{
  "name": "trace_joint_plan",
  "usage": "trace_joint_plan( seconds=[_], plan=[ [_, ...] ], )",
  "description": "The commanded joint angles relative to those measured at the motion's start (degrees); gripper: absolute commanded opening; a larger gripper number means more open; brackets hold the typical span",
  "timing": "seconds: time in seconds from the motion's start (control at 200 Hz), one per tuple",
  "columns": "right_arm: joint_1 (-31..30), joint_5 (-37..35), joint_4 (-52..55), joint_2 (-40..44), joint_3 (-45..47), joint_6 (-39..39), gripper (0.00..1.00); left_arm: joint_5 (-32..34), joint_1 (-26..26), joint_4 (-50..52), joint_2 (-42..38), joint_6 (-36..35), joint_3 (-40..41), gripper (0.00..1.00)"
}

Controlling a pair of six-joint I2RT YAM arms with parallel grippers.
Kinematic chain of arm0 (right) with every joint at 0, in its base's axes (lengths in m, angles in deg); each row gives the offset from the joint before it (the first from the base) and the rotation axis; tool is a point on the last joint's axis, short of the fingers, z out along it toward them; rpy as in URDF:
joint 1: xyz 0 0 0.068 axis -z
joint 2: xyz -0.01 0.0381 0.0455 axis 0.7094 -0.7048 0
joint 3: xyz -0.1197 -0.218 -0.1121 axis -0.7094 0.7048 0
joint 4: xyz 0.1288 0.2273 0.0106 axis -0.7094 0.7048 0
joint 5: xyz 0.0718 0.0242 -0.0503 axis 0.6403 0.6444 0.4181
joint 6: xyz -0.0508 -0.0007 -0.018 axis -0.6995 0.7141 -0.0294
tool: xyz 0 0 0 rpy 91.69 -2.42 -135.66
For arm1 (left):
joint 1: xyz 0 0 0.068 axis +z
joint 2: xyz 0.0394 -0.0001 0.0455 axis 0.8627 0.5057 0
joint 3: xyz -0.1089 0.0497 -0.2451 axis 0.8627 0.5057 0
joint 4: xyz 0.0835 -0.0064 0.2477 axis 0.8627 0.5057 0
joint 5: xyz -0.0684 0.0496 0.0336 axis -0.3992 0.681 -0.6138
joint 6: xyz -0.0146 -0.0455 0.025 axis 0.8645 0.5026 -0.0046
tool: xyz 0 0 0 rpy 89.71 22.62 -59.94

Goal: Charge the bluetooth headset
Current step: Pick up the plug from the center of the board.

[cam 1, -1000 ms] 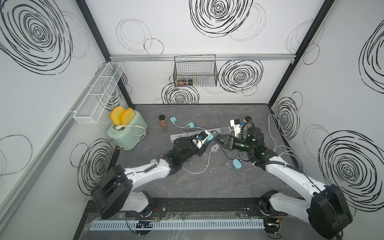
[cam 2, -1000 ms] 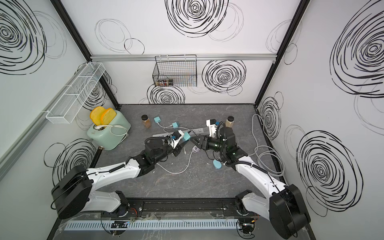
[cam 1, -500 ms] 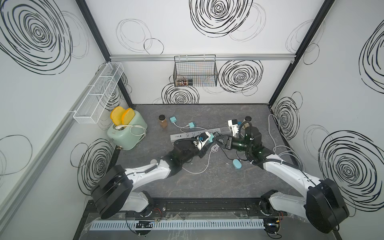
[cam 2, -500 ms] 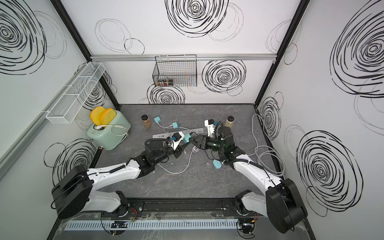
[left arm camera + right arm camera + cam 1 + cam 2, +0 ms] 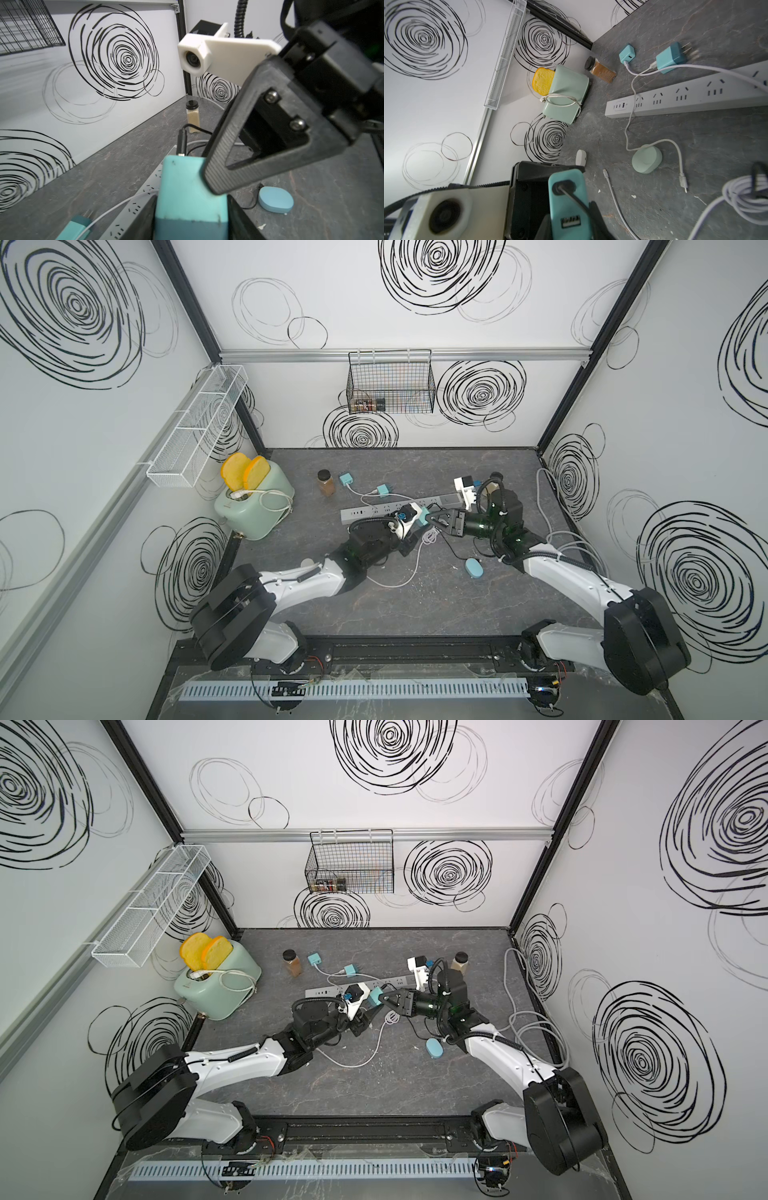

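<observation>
The right gripper [image 5: 571, 226] has just pinched the teal charging adapter [image 5: 187, 182] inside the left gripper [image 5: 190, 224], grip there unclear; handover likely.

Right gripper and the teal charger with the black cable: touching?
Touching. The right wrist view shows the teal charger sitting inside the right gripper; the left wrist view shows one of its fingers pressed against the charger's corner.

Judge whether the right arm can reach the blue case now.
Probably, though not at once: the blue case lies uncovered beside that arm, but the right gripper grips the teal charger.
</observation>
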Motion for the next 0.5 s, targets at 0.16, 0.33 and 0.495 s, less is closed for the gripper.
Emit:
trace_joint_plan(
  seconds=[0.16, 0.33, 0.495],
  plan=[
    [9.0, 9.0, 7.3, -2.6, -5.7, -25.8, 0.04, -6.7, 2.9, -4.8, -2.3, 6.7, 1.3, 0.73],
    [11.0, 6.1, 9.3, -6.3, -8.1, -43.3, 0.03, -4.9, 4.2, 2.1, -5.6, 9.2, 2.5, 0.74],
    [12.7, 5.0, 14.2, -13.6, -15.0, -59.4, 0.04, -0.5, 5.4, 4.6, -10.7, 14.0, 7.3, 0.73]
  ],
)
